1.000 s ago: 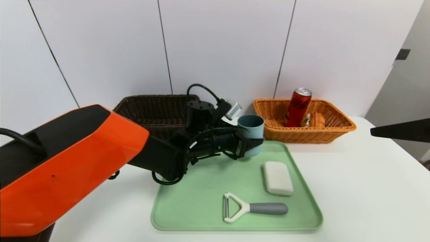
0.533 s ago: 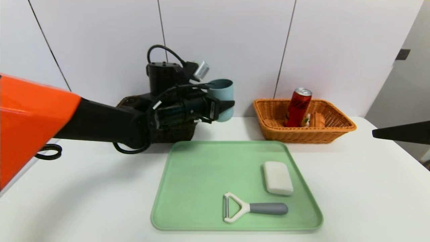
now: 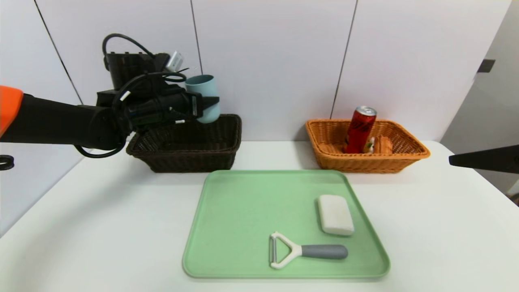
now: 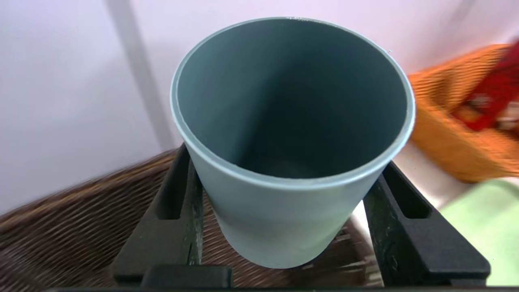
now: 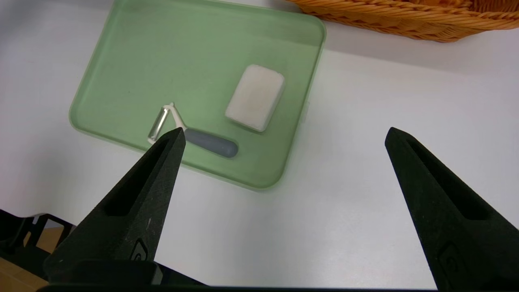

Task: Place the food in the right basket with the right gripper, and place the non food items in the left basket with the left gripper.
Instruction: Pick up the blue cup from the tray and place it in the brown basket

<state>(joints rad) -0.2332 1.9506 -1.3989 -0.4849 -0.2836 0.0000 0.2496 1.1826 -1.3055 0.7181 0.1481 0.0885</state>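
Cup point(image 3: 203, 97) first: you have the blue-grey one pinched upright between the two black fingers point(image 4: 178, 211) of the left gripper point(image 3: 204, 106), held in the air above the dark brown basket point(image 3: 184, 146) at about ten o'clock from the green tray point(image 3: 243, 211). From the left wrist view you can see one finger pressed against each side of the cup's wall, with brown wicker below it.

On the tray, the white bar point(image 3: 335, 214) lies toward three o'clock and the peeler point(image 3: 302, 252) toward five o'clock, its grey handle pointing to three o'clock; the two lie near each other but apart.

At one o'clock from the tray you have the orange-tan basket point(image 3: 405, 156), with the red can point(image 3: 360, 129) standing tilted inside and the cake wedge point(image 3: 371, 145) just beside it.

Your right gripper point(image 5: 284, 134) hangs with its fingers spread wide and nothing between them, over the white table point(image 3: 101, 227) at the tray's three o'clock side.
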